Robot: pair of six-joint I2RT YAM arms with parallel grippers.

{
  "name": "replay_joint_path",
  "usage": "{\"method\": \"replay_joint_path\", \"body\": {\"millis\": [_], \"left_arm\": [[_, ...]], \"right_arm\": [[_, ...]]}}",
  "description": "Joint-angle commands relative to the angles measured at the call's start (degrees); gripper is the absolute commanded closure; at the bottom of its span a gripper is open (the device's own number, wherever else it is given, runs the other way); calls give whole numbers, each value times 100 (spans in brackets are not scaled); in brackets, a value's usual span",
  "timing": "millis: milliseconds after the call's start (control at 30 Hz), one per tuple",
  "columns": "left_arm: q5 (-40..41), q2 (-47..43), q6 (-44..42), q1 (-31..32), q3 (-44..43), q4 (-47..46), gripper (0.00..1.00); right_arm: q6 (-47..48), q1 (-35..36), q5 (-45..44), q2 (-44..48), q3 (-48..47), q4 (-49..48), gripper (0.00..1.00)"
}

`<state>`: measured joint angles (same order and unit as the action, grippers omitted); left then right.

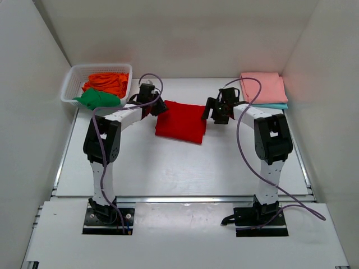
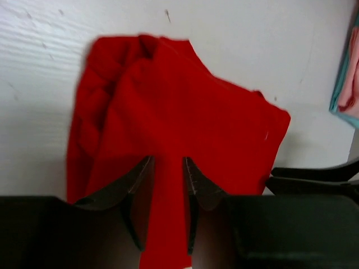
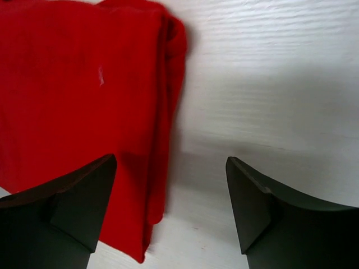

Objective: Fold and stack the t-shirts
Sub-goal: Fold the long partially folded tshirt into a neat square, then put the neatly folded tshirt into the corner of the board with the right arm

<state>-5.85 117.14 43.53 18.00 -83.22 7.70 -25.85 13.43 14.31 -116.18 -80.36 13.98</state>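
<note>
A folded bright red t-shirt (image 1: pixel 180 121) lies on the table's middle. My left gripper (image 1: pixel 155 106) is at its left edge and is part open above the red cloth (image 2: pixel 167 185), holding nothing. My right gripper (image 1: pixel 216 112) hangs open and empty just past the shirt's right edge (image 3: pixel 162 140). A folded salmon pink t-shirt (image 1: pixel 263 87) lies on a light blue one (image 1: pixel 275 105) at the back right. An orange t-shirt (image 1: pixel 108 82) and a green one (image 1: pixel 98 99) lie crumpled in the basket.
The white lattice basket (image 1: pixel 72 84) stands at the back left. White walls close in the table on three sides. A purple cable loops over each arm.
</note>
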Motion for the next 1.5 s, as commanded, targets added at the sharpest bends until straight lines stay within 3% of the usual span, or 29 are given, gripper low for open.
{"method": "replay_joint_path", "body": {"millis": [0,100,133,233,400,667,700,733,767,800,867,900,1067,1200,1300,1467], "left_arm": [[250,45,-37,98,-308,572,63],[374,326,94,-41,-301,1074,66],[365,379,129,-33,-291,1119,66],[303,450,191,-130,-142,1303,67],[102,704,217,-78,-212,1435,69],[49,652,297,-25,51,1199,72],[5,626,305,-59,86,1155,72],[13,617,288,-68,95,1189,72],[-30,599,323,-95,104,1155,72],[-57,538,306,-121,104,1163,72],[-144,415,288,-148,165,1119,71],[-232,371,262,-200,114,1093,70],[-409,-24,86,-349,148,1163,68],[-426,-332,42,-358,428,1058,68],[-540,-516,-10,-376,666,1005,67],[-540,-693,-142,-359,851,1128,68]], "right_arm": [[-166,273,46,-158,-295,59,23],[-402,458,81,-483,-594,342,19],[-438,520,90,-528,-613,351,12],[-728,661,387,-765,-569,273,5],[-1027,766,1240,-1082,-726,0,7],[-1792,538,2778,-1302,-297,-1361,42],[-1888,512,2849,-1328,-235,-1519,55],[-1906,503,2963,-1328,-183,-1695,83],[-1959,442,3025,-1311,-173,-1740,100],[-1907,389,3095,-1302,-165,-1741,100],[-1252,240,3009,-1319,-706,-1198,100],[-960,195,2756,-1380,-901,-473,100],[1692,-121,1164,-1802,-3692,2544,100],[2757,-533,592,-1908,-4662,3127,100],[3514,-605,-495,-1830,-4762,2902,100],[3815,-1175,-464,-1583,-4682,2181,100]]}}
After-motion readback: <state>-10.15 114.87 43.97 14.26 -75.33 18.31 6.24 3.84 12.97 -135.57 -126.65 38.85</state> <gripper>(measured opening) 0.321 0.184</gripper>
